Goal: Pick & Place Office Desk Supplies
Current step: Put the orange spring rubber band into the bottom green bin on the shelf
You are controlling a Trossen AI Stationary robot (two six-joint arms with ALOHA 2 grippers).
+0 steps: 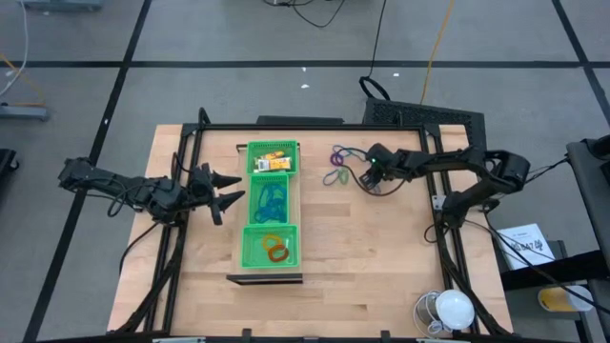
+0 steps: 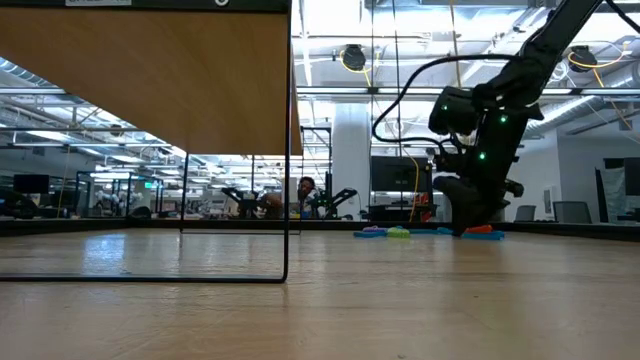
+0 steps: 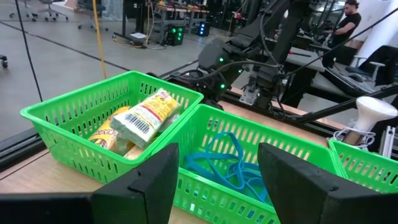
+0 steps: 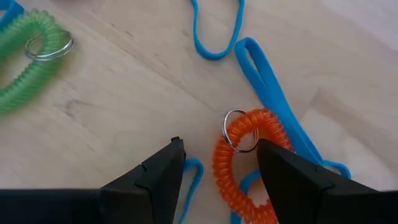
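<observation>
Coil (image 4: 245, 163) between right tool (image 4: 219, 163) fingers

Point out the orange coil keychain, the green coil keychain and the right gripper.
orange coil keychain (image 4: 233, 171): right wrist view, on the coil's left side.
green coil keychain (image 4: 25, 62): right wrist view, on the coil's lower arc.
right gripper (image 4: 221, 168): right wrist view, midway between its open fingertips.

One green tray (image 1: 242, 205) has three compartments. Two arms work at one table (image 1: 362, 257). One orange coil (image 4: 245, 165) and one green coil (image 4: 25, 59) lie loose.
</observation>
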